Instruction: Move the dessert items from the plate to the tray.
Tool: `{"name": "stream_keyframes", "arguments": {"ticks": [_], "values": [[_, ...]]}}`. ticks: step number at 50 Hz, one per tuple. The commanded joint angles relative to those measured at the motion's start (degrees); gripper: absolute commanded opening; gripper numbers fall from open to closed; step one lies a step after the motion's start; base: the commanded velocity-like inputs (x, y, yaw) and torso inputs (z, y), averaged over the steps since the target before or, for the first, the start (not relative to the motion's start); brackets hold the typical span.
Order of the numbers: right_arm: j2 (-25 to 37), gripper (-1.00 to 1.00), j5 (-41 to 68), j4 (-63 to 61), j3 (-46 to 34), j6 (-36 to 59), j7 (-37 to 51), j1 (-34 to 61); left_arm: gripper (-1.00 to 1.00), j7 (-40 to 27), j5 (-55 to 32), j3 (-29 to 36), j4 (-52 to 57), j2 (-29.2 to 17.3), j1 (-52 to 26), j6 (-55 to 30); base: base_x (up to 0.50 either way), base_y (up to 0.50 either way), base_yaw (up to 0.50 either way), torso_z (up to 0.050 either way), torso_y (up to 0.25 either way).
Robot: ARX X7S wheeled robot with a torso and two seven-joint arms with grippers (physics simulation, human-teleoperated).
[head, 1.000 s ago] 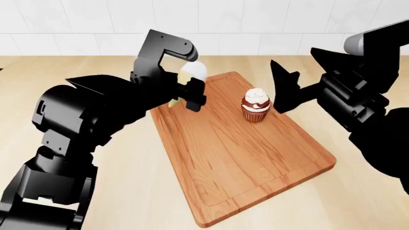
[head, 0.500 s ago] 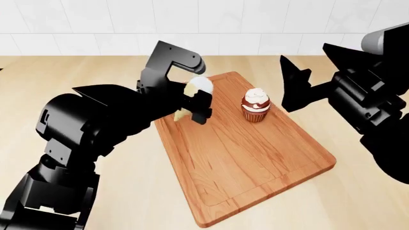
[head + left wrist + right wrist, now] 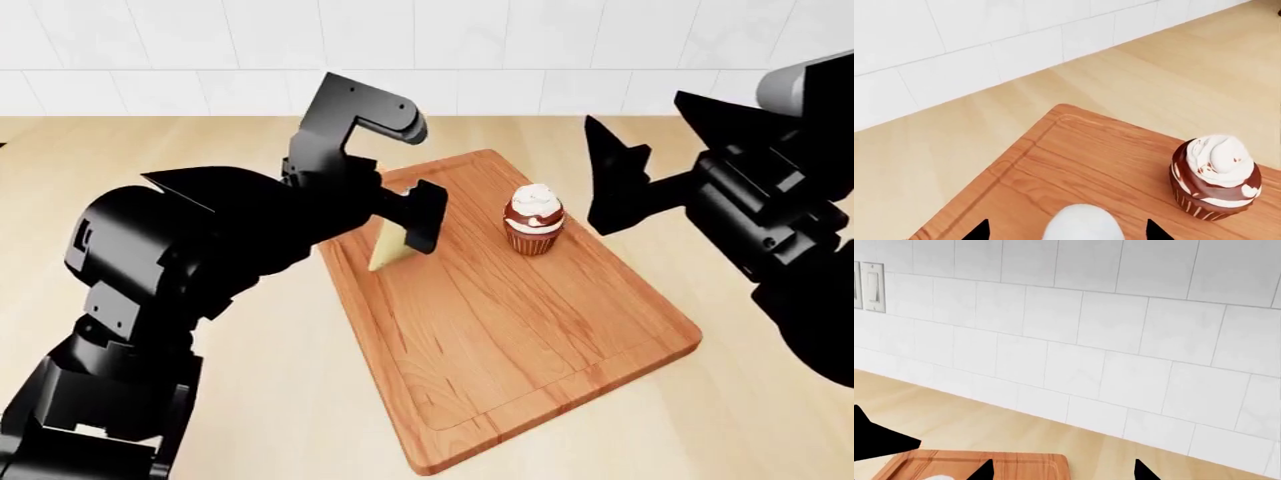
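the ice-cream cone [image 3: 388, 246] lies released under the open left gripper [image 3: 400, 212], on the far-left part of the tray [image 3: 534, 340]. the gripper is open around the scoop end, which is mostly hidden behind the fingers in the head view, and in the left wrist view the white scoop [image 3: 1083, 223] is seen sitting between the two black fingertips [image 3: 978, 232]. the cone lies on its side on the board, scoop toward the back, pale pointed end toward the front.

the cupcake [image 3: 535, 219] is already parked upright on the tray, to the right of the cone and a bit apart from it, so it's probably done. the left arm is clearly the nearer one for the cone job; moving the arm away seems to be what's left.

the right gripper [image 3: 617, 190] is hovering off the tray's far-right edge, near the cupcake but not touching it, with nothing held and its jaws spread as seen in the right wrist view. the plate isn't in any view.
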Motion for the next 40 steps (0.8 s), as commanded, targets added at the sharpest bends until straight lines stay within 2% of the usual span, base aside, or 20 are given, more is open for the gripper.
{"name": "stream_keyframes", "arguments": {"ticks": [1,18,29,40], "values": [[0.1,1.00,0.3,-0.4,0.6,0.8,0.4,0.6,1.00,-0.2,-1.5,-2.5,0.8,0.0,-1.7,-0.9,0.00,0.00,0.00,0.000,0.000],[0.7,1.00,2.4,-2.1,0.4,3.6,2.3,4.8,1.00,-2.6,-7.8,-11.6,7.8,-2.3,-4.8,-6.2,0.00,0.00,0.00,0.000,0.000],[5.6,1.00,14.9,-8.7,5.3,9.4,10.5,8.8,1.00,-4.1,-10.5,-15.9,12.2,-6.0,-6.6,-9.3,0.00,0.00,0.00,0.000,0.000],[10.1,1.00,22.2,-13.5,10.2,9.3,16.5,4.8,1.00,-6.2,-11.4,-18.6,13.9,-8.4,-4.3,-10.7,0.00,0.00,0.00,0.000,0.000]]}}
